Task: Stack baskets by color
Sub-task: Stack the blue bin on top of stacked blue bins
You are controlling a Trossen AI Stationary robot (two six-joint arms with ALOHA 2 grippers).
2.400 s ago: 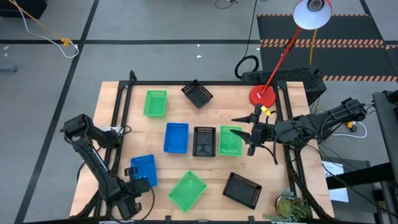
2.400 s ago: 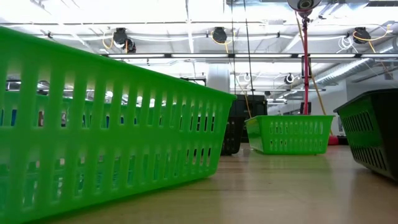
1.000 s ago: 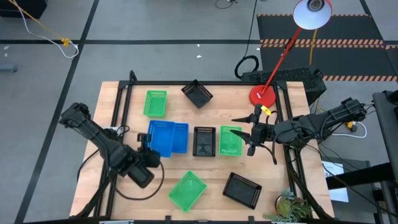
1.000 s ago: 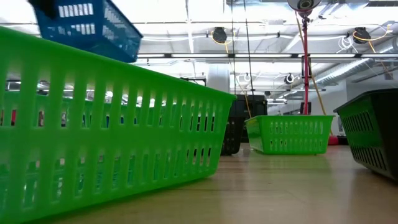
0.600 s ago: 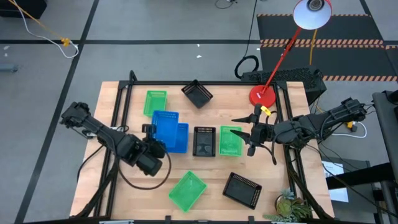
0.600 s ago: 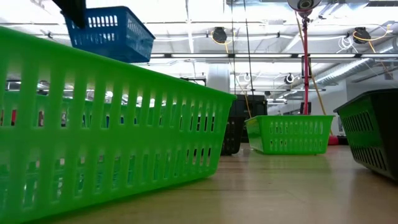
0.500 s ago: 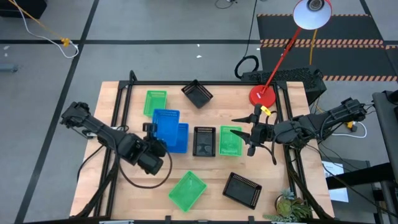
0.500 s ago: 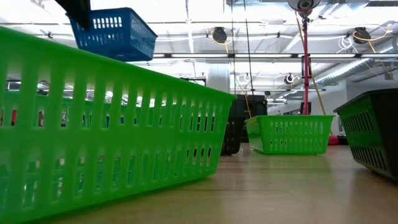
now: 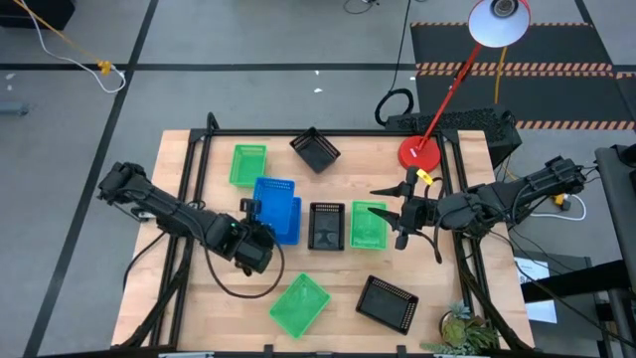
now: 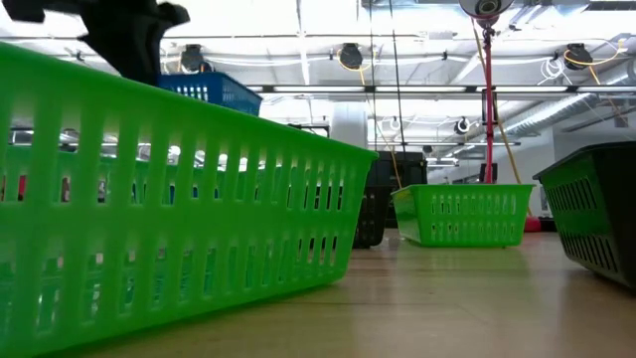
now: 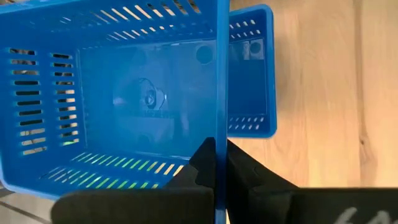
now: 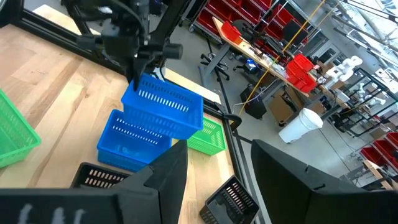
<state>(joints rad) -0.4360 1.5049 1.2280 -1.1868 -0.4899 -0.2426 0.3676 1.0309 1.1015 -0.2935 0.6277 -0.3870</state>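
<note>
Since a moment ago, the left gripper [image 9: 250,210] has carried the small blue plastic mesh basket [image 9: 275,196] farther across the worktop [image 9: 348,268] — its fingers pinch one wall. It hangs tilted, partly over the second blue mesh basket [image 9: 289,225]. The right gripper [image 9: 394,214] waits beside a green mesh basket [image 9: 367,227], fingers apart.

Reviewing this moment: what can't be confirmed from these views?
- Low view: the near green basket hides most of the table and all but a strip of the held blue basket.
- Left wrist view: the held basket covers most of the blue basket beneath.
- High view: left claw contact is too small.
</note>
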